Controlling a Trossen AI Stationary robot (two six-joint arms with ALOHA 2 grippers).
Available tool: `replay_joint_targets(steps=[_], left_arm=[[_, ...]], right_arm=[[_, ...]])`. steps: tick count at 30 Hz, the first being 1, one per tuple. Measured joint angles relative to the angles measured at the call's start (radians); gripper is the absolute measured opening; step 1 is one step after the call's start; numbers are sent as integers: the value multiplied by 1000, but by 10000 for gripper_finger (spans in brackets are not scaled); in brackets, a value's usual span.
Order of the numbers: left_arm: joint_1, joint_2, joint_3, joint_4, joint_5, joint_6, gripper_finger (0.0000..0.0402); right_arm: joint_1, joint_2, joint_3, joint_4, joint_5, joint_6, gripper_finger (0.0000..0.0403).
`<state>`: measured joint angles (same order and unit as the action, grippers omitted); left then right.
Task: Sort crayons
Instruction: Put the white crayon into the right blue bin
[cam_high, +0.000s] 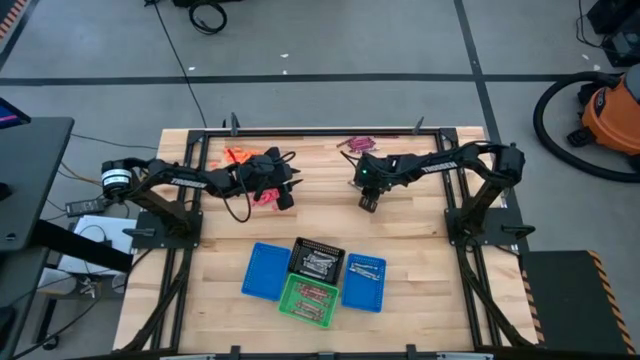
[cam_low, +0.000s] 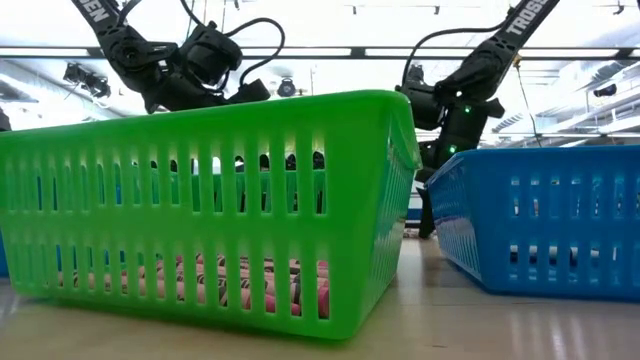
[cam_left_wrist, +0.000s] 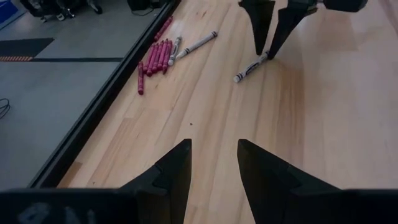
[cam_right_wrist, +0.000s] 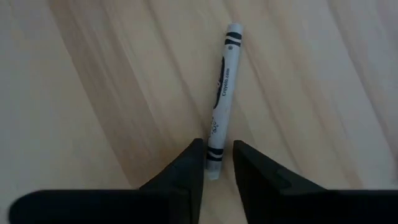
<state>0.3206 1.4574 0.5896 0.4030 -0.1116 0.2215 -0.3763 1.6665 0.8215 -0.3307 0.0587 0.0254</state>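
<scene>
On the tabletop (cam_high: 420, 220), far half: both arms reach inward from the sides.
Right pincer (cam_right_wrist: 217, 163): tips down at the wood, fingers slightly apart, straddling one end of a silvery-grey crayon (cam_right_wrist: 222, 99) lying flat; a firm pinch cannot be confirmed.
Left pincer (cam_left_wrist: 213, 165): spread, nothing between its fingers, hovering beside orange crayons (cam_high: 238, 155).
Maroon crayons (cam_left_wrist: 155, 57): heaped near the far edge.
Baskets: black (cam_high: 317, 262), green (cam_low: 200, 200), two blue (cam_high: 266, 272), near side, sorted crayons inside all but the left blue one.
</scene>
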Motion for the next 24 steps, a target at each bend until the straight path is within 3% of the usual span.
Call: replay_joint_targets(steps=[8, 15, 24], left_arm=[[-18, 0, 0, 0, 0, -1, 141], [-17, 0, 0, 0, 0, -1, 141], [-17, 0, -1, -2, 0, 1, 141]], right_arm=[[1, -1, -1, -2, 19, -3, 10], [3, -3, 16, -28, -2, 1, 7], [58, -10, 132, -144, -27, 5, 7]])
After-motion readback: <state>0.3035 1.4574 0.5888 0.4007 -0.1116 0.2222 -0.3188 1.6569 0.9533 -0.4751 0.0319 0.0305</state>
